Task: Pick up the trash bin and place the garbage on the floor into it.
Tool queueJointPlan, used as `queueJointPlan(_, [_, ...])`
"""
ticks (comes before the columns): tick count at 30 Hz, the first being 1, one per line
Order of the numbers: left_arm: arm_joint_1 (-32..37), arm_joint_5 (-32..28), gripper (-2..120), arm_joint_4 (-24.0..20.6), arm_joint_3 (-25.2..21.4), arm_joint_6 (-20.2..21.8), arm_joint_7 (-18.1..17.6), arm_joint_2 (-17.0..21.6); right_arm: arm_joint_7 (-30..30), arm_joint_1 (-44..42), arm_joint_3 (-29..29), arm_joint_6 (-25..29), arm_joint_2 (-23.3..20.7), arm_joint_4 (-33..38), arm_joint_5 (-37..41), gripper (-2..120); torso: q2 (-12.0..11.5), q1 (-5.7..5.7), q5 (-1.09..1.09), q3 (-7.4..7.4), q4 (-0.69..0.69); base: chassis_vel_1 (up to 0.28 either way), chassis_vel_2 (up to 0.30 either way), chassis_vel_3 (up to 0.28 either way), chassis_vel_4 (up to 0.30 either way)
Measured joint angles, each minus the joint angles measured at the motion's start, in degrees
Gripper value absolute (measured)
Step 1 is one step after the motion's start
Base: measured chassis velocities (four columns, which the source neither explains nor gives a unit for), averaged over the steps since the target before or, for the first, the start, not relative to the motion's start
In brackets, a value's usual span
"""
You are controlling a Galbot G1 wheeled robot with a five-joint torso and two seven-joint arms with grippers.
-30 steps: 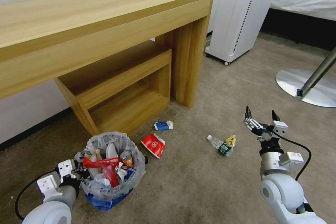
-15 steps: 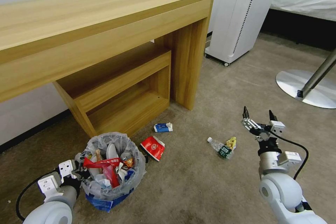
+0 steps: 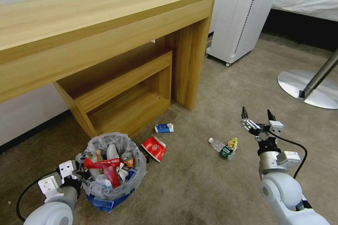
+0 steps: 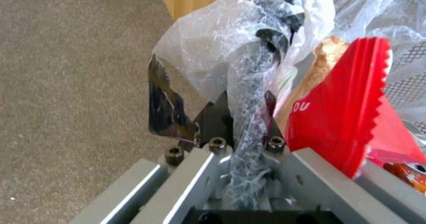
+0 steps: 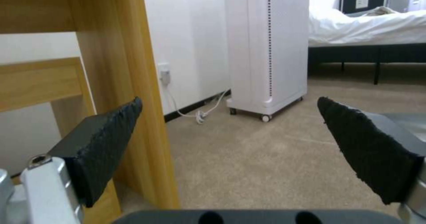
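Both arms are glossy pale grey with rounded, ball-like joint housings and shorter metallic silver wrist cylinders. Each wrist carries a small white box-shaped module, and a thin black cable loops from it back along the arm. The right gripper [image 3: 256,115] has a dark wrist collar, white finger links and tapering black tips with a rough, textured face. The left gripper [image 4: 242,111] shows flat grey metal links fastened with dark hex-socket screws.

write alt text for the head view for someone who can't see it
The left tool grips the small round plastic-lined trash bin, full of litter, on the beige carpet floor. The open right tool hovers beside a clear plastic bottle.
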Motion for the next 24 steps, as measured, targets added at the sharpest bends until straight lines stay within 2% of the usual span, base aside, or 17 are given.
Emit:
queueJointPlan(13, [0.38,0.76,0,0.06,0.03,-0.05,0.18,-0.87,0.41,1.36,-2.64,-3.13,-4.18,0.28,3.04,100,0.0,0.0,0.0,0.0,0.0,0.0,0.0,0.0,0.0])
queueJointPlan(24, [0.31,0.95,0,0.39,-0.1,-0.08,0.22,-1.47,0.74,5.04,-8.39,-7.32,-6.55,-0.15,7.23,100,0.0,0.0,0.0,0.0,-0.01,0.0,0.0,0.0,0.0])
